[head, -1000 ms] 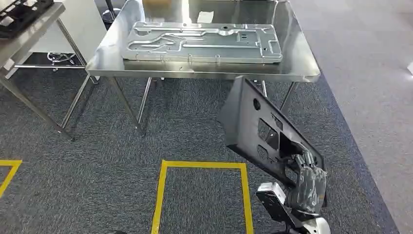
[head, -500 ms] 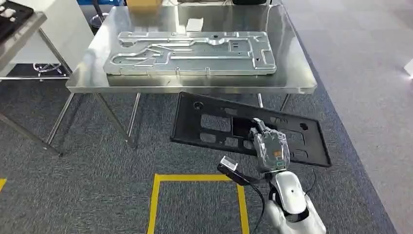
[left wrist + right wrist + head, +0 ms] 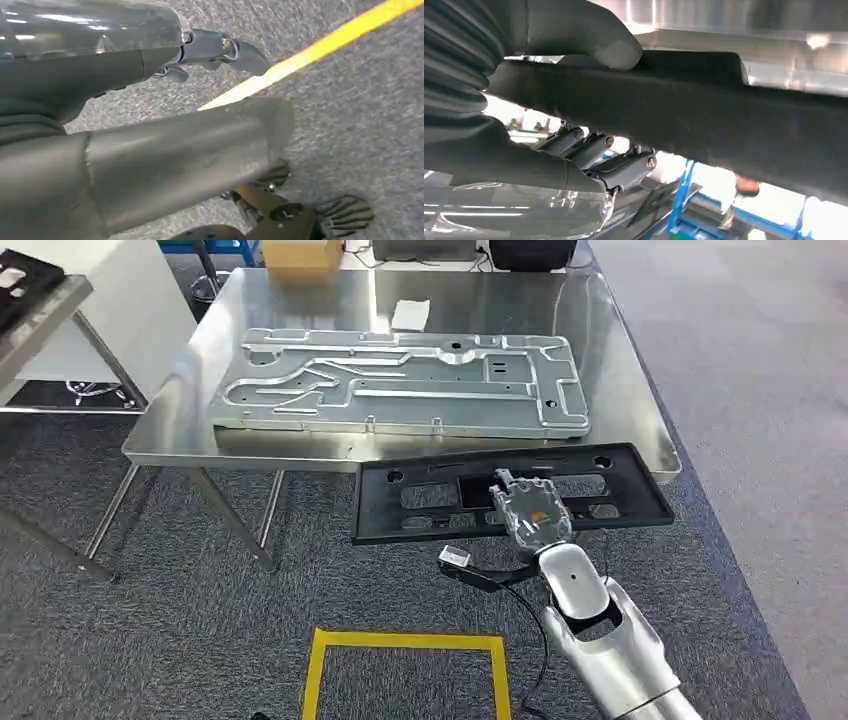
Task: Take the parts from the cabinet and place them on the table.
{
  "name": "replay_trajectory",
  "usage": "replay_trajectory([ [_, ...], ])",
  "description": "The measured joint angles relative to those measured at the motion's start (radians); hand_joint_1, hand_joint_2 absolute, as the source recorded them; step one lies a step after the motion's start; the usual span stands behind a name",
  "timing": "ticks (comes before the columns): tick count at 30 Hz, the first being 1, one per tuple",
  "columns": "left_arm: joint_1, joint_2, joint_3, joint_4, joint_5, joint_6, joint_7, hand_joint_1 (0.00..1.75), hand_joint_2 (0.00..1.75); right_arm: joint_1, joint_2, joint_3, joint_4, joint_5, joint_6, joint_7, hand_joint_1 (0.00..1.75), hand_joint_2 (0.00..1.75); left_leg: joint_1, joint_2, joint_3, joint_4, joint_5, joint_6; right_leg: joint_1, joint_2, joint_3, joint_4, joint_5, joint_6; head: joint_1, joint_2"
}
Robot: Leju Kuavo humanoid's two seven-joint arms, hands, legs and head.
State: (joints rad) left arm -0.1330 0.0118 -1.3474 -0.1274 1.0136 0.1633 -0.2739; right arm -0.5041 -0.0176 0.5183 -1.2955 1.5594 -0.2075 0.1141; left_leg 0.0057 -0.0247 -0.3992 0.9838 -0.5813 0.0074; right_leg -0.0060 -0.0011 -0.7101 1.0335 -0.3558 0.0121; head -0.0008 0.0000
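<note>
Grey carpet (image 3: 200, 640) covers the floor, marked with a square of yellow tape (image 3: 405, 642), and a shiny steel table (image 3: 640, 410) stands ahead with a large silver metal plate (image 3: 400, 385) lying flat on it. A small white slip of paper (image 3: 410, 314) lies on the table beyond the plate, and a cardboard box (image 3: 298, 254) sits at the far edge. The right hand (image 3: 528, 510) holds a long black panel (image 3: 400, 505) with cut-outs, level and lengthwise along the table's near edge, its far rim overlapping that edge; whether it touches the tabletop cannot be told. In the right wrist view the thick thumb (image 3: 589, 35) presses on one face of the panel (image 3: 704, 115) while the darker fingers (image 3: 624, 167) curl against the other, so the panel is clamped between them. The left hand (image 3: 150, 150) hangs over the carpet near a yellow line (image 3: 320, 50); its fingers (image 3: 235, 47) hold nothing, but how far they are spread cannot be told.
</note>
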Motion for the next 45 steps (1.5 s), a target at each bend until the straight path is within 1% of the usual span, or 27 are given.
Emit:
replay_trajectory([
  [2, -0.006, 0.002, -0.003, 0.000, 0.000, -0.002, 0.000, 0.00, 0.00, -0.043, 0.005, 0.027, 0.025, 0.007, 0.008, -0.002, 1.75, 1.75, 0.000, 0.002, -0.028, 0.067, 0.045, -0.018, -0.005, 0.004, 0.028, -0.011, -0.018, -0.022, 0.002, 0.000],
  [4, -0.012, -0.001, -0.011, 0.000, -0.001, -0.003, 0.000, 0.00, 0.00, -0.079, 0.011, 0.064, 0.048, 0.009, 0.013, 0.001, 1.75, 1.75, 0.005, 0.008, -0.111, 0.217, 0.088, -0.023, -0.006, 0.006, 0.064, -0.024, -0.042, -0.036, -0.008, 0.000],
  [5, -0.014, -0.001, -0.013, 0.000, -0.001, -0.003, 0.000, 0.00, 0.00, -0.091, 0.013, 0.078, 0.057, 0.009, 0.014, 0.001, 1.75, 1.75, 0.006, 0.009, -0.165, 0.282, 0.073, -0.029, -0.006, 0.007, 0.082, -0.026, -0.057, -0.037, -0.006, 0.000],
  [7, -0.013, -0.001, -0.019, 0.000, -0.001, -0.003, 0.000, 0.00, 0.00, -0.097, 0.016, 0.098, 0.074, 0.009, 0.017, 0.001, 1.75, 1.75, 0.007, 0.012, -0.245, 0.333, -0.043, -0.033, -0.006, 0.007, 0.126, -0.028, -0.093, -0.037, -0.007, 0.000],
  [9, -0.009, -0.001, -0.023, 0.000, -0.001, -0.003, 0.001, 0.00, 0.00, -0.101, 0.020, 0.114, 0.088, 0.007, 0.017, 0.007, 1.75, 1.75, 0.007, 0.016, -0.289, 0.300, -0.136, -0.032, -0.007, 0.007, 0.172, -0.028, -0.130, -0.034, -0.009, 0.000],
  [10, -0.007, -0.001, -0.024, 0.000, 0.000, -0.003, 0.001, 0.00, 0.00, -0.103, 0.027, 0.118, 0.097, 0.000, 0.016, 0.018, 1.75, 1.75, 0.007, 0.019, -0.302, 0.254, -0.128, -0.030, -0.007, 0.007, 0.198, -0.028, -0.151, -0.032, -0.009, 0.000],
  [11, -0.004, -0.001, -0.025, 0.000, 0.001, -0.003, 0.001, 0.00, 0.00, -0.103, 0.036, 0.120, 0.104, -0.012, 0.013, 0.026, 1.75, 1.75, 0.007, 0.019, -0.309, 0.193, -0.067, -0.025, -0.007, 0.007, 0.224, -0.028, -0.172, -0.029, -0.009, 0.000],
  [13, 0.012, 0.000, -0.026, 0.000, 0.004, -0.003, 0.001, 0.00, 0.00, -0.101, 0.051, 0.122, 0.116, -0.059, -0.008, 0.029, 1.75, 1.75, -0.002, 0.041, -0.332, 0.052, 0.234, -0.013, -0.003, 0.005, 0.265, -0.019, -0.214, -0.022, -0.010, 0.000],
  [15, 0.007, -0.002, -0.027, 0.000, 0.012, -0.004, 0.001, 0.00, 0.00, -0.099, 0.069, 0.126, 0.108, -0.087, -0.016, 0.032, 1.75, 1.75, -0.008, 0.035, -0.317, 0.070, 0.234, -0.002, 0.003, 0.005, 0.289, -0.034, -0.251, -0.004, -0.006, 0.000],
  [16, 0.002, -0.002, -0.027, 0.000, 0.015, -0.003, 0.001, 0.00, 0.00, -0.101, 0.074, 0.128, 0.095, -0.072, -0.017, 0.043, 1.75, 1.75, -0.004, 0.032, -0.311, 0.067, 0.223, 0.006, 0.001, 0.005, 0.293, -0.018, -0.238, 0.002, -0.006, 0.000],
  [19, -0.011, -0.003, -0.033, 0.000, 0.020, -0.002, 0.002, 0.00, 0.00, -0.123, 0.087, 0.132, 0.050, -0.051, -0.046, 0.050, 1.75, 1.75, 0.000, 0.020, -0.271, 0.047, 0.201, 0.026, -0.004, 0.004, 0.179, 0.176, -0.150, 0.013, -0.003, 0.000],
  [20, -0.011, -0.003, -0.035, 0.000, 0.020, -0.002, 0.003, 0.00, 0.00, -0.124, 0.087, 0.133, 0.039, -0.051, -0.053, 0.050, 1.75, 1.75, 0.001, 0.018, -0.253, 0.042, 0.189, 0.029, -0.004, 0.004, 0.125, 0.244, -0.163, 0.017, -0.003, 0.000],
  [22, -0.009, -0.003, -0.039, 0.000, 0.020, -0.002, 0.004, 0.00, 0.00, -0.123, 0.088, 0.137, 0.021, -0.050, -0.053, 0.049, 1.75, 1.75, 0.001, 0.010, -0.215, 0.036, 0.161, 0.030, -0.005, 0.003, 0.045, 0.301, -0.266, 0.020, -0.001, 0.000],
  [24, -0.008, -0.003, -0.045, 0.000, 0.020, -0.003, 0.005, 0.00, 0.00, -0.123, 0.087, 0.140, 0.008, -0.048, -0.054, 0.049, 1.75, 1.75, 0.000, 0.000, -0.173, 0.035, 0.130, 0.029, -0.004, 0.003, 0.000, 0.271, -0.363, 0.019, -0.002, 0.000],
  [25, -0.008, -0.003, -0.047, 0.000, 0.022, -0.003, 0.005, 0.00, 0.00, -0.123, 0.087, 0.142, 0.001, -0.048, -0.055, 0.049, 1.75, 1.75, -0.001, -0.002, -0.152, 0.034, 0.115, 0.029, -0.003, 0.003, -0.007, 0.232, -0.364, 0.016, -0.001, 0.000],
  [26, -0.007, -0.003, -0.049, 0.000, 0.023, -0.003, 0.006, 0.00, 0.00, -0.123, 0.087, 0.144, -0.005, -0.048, -0.058, 0.050, 1.75, 1.75, -0.003, -0.004, -0.129, 0.034, 0.099, 0.028, 0.004, 0.004, -0.008, 0.166, -0.313, 0.008, -0.001, 0.000],
  [27, -0.006, -0.003, -0.050, 0.000, 0.024, -0.002, 0.007, 0.00, 0.00, -0.123, 0.087, 0.144, -0.006, -0.048, -0.063, 0.052, 1.75, 1.75, -0.006, -0.005, -0.109, 0.034, 0.082, 0.027, 0.010, 0.004, -0.009, 0.089, -0.193, -0.008, -0.001, 0.000],
  [28, 0.002, -0.010, -0.050, -0.001, 0.027, 0.001, 0.009, 0.00, 0.00, -0.119, 0.084, 0.144, -0.006, -0.048, -0.068, 0.056, 1.75, 1.75, -0.003, -0.006, -0.104, 0.032, 0.067, 0.025, 0.019, 0.006, -0.010, 0.012, -0.022, -0.028, -0.001, 0.000],
  [29, 0.000, -0.013, -0.051, -0.001, 0.032, 0.004, 0.010, 0.00, 0.00, -0.115, 0.080, 0.144, -0.006, -0.048, -0.076, 0.061, 1.75, 1.75, -0.009, -0.015, -0.092, 0.043, 0.055, 0.014, 0.028, 0.022, -0.018, -0.009, 0.028, -0.033, -0.008, 0.000],
  [32, -0.005, -0.013, -0.051, -0.001, 0.034, 0.007, 0.011, 0.00, 0.00, -0.117, 0.082, 0.140, -0.018, -0.049, -0.079, 0.064, 1.75, 1.75, -0.010, -0.013, -0.095, 0.059, 0.066, -0.004, 0.027, 0.015, -0.003, -0.012, 0.010, -0.051, -0.005, 0.000],
  [34, -0.007, -0.012, -0.051, -0.001, 0.037, 0.011, 0.011, 0.00, 0.00, -0.117, 0.085, 0.137, -0.024, -0.061, -0.081, 0.067, 1.75, 1.75, -0.010, 0.002, -0.148, 0.162, 0.092, -0.015, 0.015, 0.014, 0.036, -0.041, 0.004, -0.059, -0.007, 0.000],
  [38, -0.011, -0.009, -0.051, -0.001, 0.037, 0.014, 0.011, 0.00, 0.00, -0.110, 0.084, 0.122, -0.013, -0.088, -0.080, 0.067, 1.75, 1.75, 0.006, 0.012, -0.279, 0.329, -0.037, -0.040, 0.006, 0.014, 0.071, -0.047, -0.025, -0.059, -0.013, 0.000],
  [39, -0.010, -0.008, -0.051, -0.001, 0.038, 0.014, 0.010, 0.00, 0.00, -0.107, 0.083, 0.118, -0.008, -0.093, -0.080, 0.067, 1.75, 1.75, 0.011, 0.015, -0.290, 0.322, -0.032, -0.046, 0.003, 0.015, 0.078, -0.045, -0.033, -0.055, -0.011, 0.000],
  [42, -0.011, -0.006, -0.053, -0.001, 0.041, 0.014, 0.010, 0.00, 0.00, -0.103, 0.080, 0.105, 0.008, -0.102, -0.081, 0.067, 1.75, 1.75, 0.025, 0.020, -0.229, 0.105, 0.147, -0.061, -0.008, 0.016, 0.097, -0.027, -0.060, -0.037, -0.012, 0.000],
  [43, -0.010, -0.006, -0.054, -0.001, 0.042, 0.014, 0.009, 0.00, 0.00, -0.103, 0.079, 0.101, 0.012, -0.105, -0.081, 0.068, 1.75, 1.75, 0.029, 0.019, -0.213, 0.055, 0.169, -0.065, -0.008, 0.016, 0.097, -0.023, -0.067, -0.030, -0.013, 0.000],
  [44, -0.012, -0.006, -0.057, -0.001, 0.046, 0.013, 0.008, 0.00, 0.00, -0.103, 0.078, 0.094, 0.018, -0.112, -0.082, 0.070, 1.75, 1.75, 0.017, 0.020, -0.223, 0.032, 0.135, -0.057, -0.006, 0.017, 0.092, -0.016, -0.067, -0.024, -0.018, 0.000],
  [45, -0.015, -0.006, -0.059, -0.001, 0.051, 0.013, 0.007, 0.00, 0.00, -0.100, 0.077, 0.086, 0.024, -0.119, -0.085, 0.073, 1.75, 1.75, 0.016, 0.020, -0.219, 0.044, 0.147, -0.033, -0.003, 0.017, 0.085, -0.016, -0.069, -0.017, -0.021, 0.000],
])
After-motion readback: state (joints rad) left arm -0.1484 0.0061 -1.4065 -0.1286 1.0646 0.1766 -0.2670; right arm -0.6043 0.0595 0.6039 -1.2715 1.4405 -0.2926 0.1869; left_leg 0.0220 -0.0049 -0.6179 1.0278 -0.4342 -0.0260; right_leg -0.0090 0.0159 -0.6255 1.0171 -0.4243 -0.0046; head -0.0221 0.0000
